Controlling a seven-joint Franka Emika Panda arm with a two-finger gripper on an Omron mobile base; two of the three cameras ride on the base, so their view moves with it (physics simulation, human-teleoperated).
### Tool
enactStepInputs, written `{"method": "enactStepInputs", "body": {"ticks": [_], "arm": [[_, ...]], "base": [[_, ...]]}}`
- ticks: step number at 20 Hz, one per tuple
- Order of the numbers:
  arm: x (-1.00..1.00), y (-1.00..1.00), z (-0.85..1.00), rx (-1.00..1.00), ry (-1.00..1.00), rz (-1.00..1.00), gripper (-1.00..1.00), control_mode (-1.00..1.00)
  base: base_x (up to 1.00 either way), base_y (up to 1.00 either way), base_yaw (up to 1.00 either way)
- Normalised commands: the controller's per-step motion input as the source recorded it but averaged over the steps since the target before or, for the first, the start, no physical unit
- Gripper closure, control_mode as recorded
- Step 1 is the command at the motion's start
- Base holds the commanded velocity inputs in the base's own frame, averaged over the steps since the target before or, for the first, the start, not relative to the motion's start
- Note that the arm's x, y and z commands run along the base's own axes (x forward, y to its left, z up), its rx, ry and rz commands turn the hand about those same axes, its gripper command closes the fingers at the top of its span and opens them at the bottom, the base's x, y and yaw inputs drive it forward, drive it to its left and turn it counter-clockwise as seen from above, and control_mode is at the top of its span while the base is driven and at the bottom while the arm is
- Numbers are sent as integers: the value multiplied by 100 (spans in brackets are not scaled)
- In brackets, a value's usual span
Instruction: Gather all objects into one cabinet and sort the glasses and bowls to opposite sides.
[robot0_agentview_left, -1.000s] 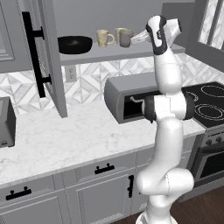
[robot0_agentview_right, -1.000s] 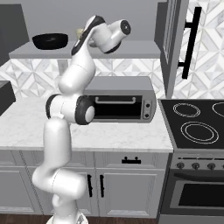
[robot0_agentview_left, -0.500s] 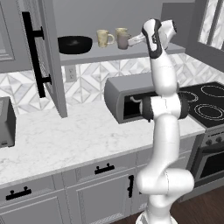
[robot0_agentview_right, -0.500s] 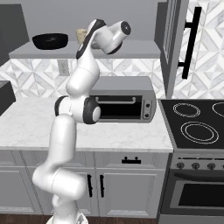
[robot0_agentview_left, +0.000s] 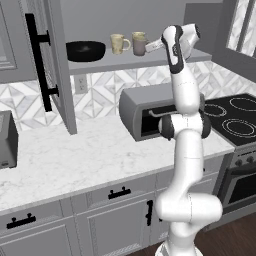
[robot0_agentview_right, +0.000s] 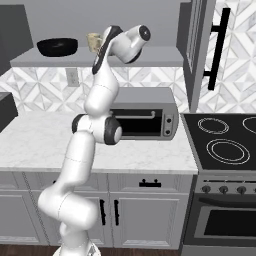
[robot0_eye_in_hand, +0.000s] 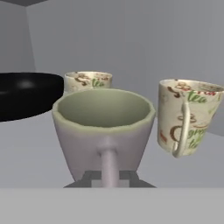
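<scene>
A: Where is the gripper?

B: Up at the cabinet shelf, at the end of the raised arm. Its jaws are together on the handle of the grey mug; in the hand view that handle runs straight down between the finger tips.

A: So the grey mug is held?

B: Yes, clamped by its handle, upright, with its open mouth showing a pale greenish inside. In the left base view the grey mug is at the shelf, just ahead of the gripper.

A: And the other mugs?

B: One cream mug, printed with a red and green pattern, is just right of the grey mug in the hand view, upright, its handle towards the camera. I cannot tell whether it touches the shelf. A second cream mug stands behind the grey one, partly hidden by its rim.

A: The bowl?

B: The black bowl sits on the shelf at the left, well apart from the gripper, with a cream mug between it and the grey one. From the right, the bowl is near the shelf's left end.

A: The door?

B: The cabinet door stands open at the left, above the worktop.
</scene>
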Motion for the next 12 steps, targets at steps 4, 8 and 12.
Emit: {"method": "enactStepInputs", "body": {"ticks": [4, 8, 12], "arm": [[0, 0, 0, 0, 0, 0, -100, -100], [0, 0, 0, 0, 0, 0, -100, -100], [0, 0, 0, 0, 0, 0, -100, -100]], "base": [[0, 0, 0], [0, 0, 0], [0, 0, 0]]}}
